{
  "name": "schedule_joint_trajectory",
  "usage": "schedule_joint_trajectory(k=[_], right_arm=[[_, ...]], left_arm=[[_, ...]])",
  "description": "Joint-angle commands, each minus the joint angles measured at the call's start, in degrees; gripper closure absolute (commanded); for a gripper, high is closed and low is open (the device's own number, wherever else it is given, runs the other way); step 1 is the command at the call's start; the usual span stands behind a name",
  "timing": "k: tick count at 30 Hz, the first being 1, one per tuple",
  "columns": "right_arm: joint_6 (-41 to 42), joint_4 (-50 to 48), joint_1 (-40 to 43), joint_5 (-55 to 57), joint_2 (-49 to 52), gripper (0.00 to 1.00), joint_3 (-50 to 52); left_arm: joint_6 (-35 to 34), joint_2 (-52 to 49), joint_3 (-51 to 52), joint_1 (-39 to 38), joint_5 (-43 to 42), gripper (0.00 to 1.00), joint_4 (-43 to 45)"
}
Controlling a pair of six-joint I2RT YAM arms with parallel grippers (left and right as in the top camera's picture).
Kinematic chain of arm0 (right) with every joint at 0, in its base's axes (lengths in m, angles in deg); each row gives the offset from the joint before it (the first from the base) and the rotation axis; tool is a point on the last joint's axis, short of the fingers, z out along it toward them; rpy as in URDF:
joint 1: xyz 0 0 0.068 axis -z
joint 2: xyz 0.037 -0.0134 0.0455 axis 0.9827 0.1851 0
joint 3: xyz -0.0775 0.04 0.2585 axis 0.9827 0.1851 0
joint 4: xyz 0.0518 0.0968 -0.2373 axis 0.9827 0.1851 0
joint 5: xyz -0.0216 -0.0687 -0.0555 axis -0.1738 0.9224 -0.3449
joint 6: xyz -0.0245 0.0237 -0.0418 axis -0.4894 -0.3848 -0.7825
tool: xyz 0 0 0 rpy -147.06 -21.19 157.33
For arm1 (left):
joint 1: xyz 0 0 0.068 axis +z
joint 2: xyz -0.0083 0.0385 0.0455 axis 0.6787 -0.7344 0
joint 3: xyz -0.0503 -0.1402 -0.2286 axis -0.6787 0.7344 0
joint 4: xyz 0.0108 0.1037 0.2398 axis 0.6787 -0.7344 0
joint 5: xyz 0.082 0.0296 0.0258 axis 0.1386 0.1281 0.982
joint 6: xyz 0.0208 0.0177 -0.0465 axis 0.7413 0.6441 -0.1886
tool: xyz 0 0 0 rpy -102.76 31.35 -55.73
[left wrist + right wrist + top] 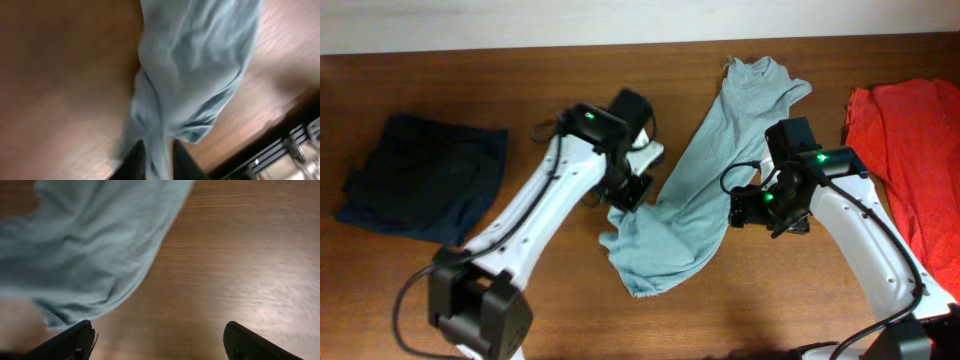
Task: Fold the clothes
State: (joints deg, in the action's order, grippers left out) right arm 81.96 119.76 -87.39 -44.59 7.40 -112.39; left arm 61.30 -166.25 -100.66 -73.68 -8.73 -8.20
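No text, label, brand, number or sign can be read in any of the three views. The pale grey-blue cotton T-shirt shows no legible print or tag.

The wooden table bears three garments: navy garment, grey-blue T-shirt — orange-red shirt.

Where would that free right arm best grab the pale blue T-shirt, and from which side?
Probably its right-hand edge, coming in low from the right: the T-shirt lies flat on the wood there, and the right arm's open fingers sit just beside it.
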Motion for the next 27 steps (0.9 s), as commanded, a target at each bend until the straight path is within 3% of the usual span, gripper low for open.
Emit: schedule_joint_trajectory(k=[1, 2, 3, 4, 6, 8, 12, 14, 17, 21, 27], right_arm=[[-5.8, -0.7, 0.2, -5.9, 0.0, 0.13, -0.6], [-6.0, -0.9, 0.2, -6.4, 0.0, 0.13, -0.6], [-6.7, -1.4, 0.2, -7.5, 0.0, 0.12, -0.6], [-7.3, -1.7, 0.2, -8.7, 0.0, 0.13, -0.6], [-10.6, -2.4, 0.0, -12.9, 0.0, 0.13, -0.6], [-14.6, -3.3, -1.1, -18.2, 0.0, 0.13, -0.6], [-13.0, -9.6, -7.4, -17.3, 0.2, 0.14, -0.6], [-7.2, -13.2, -9.5, -10.0, 0.8, 0.16, -0.6], [5.1, -20.5, -9.3, 3.1, 2.8, 0.16, -0.6], [10.3, -31.0, -4.7, 2.1, 5.2, 0.16, -0.6], [10.7, -43.5, 3.4, -0.9, 12.2, 0.18, -0.6]], left_arm=[[0.3, 0.8, -2.4, 0.4, 3.0, 0.77, -0.4], [0.3, 0.8, -2.4, 0.3, 3.0, 0.79, -0.5], [0.3, 0.8, -2.4, 0.4, 3.0, 0.95, -0.9], [0.3, 0.8, -2.4, 0.4, 3.1, 0.99, -1.2], [0.2, 0.8, -2.4, 0.4, 4.5, 0.99, -1.5], [-2.6, 0.8, -2.4, 0.4, 11.6, 0.99, -2.2], [-14.9, 2.3, -5.0, 4.2, 29.1, 0.99, -6.8], [-16.3, 3.2, -6.7, 6.6, 28.9, 0.96, -7.1], [-16.2, 5.4, -8.7, 11.2, 26.0, 0.77, -6.7], [-11.6, 6.3, -8.8, 14.1, 19.4, 0.74, -6.6], [-6.3, 6.3, -8.8, 14.1, 11.7, 0.69, -3.6]])
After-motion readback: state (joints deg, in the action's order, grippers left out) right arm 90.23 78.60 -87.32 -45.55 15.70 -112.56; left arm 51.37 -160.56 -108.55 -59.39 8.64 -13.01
